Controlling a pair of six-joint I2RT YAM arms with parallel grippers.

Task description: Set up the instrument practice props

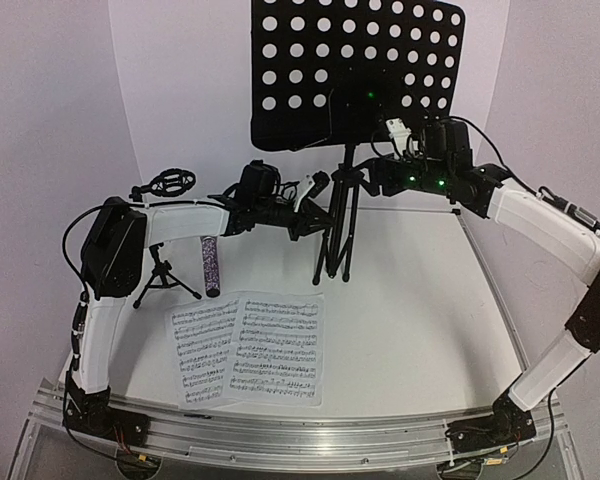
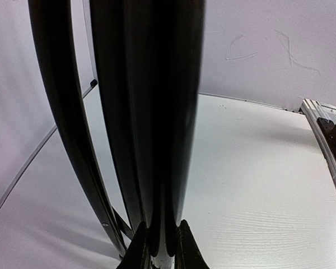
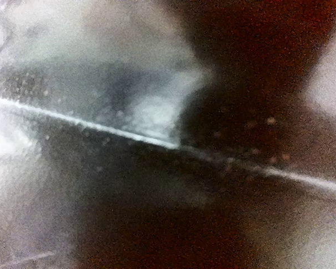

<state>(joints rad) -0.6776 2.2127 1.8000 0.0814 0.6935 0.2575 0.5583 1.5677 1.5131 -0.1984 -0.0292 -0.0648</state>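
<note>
The black music stand [image 1: 355, 70] stands at the back middle, its perforated desk upright and its tripod legs [image 1: 335, 245] folded close together. My left gripper [image 1: 315, 205] is shut on the stand's bundled leg tubes [image 2: 151, 112], and its gripper [image 2: 161, 225] has one finger on each side of them. My right gripper [image 1: 378, 178] is at the pole just under the desk. Its wrist view is dark and blurred, so its jaws are not readable. The glittery microphone [image 1: 210, 265] lies on the table. The small mic stand [image 1: 163, 272] stands at the left. Two music sheets [image 1: 250, 347] lie flat at the front.
White walls close in behind and at both sides. The table's right rail [image 2: 325, 131] runs along the edge. An aluminium rail [image 1: 300, 440] holds the arm bases at the near edge. My left arm reaches over the mic stand and the microphone.
</note>
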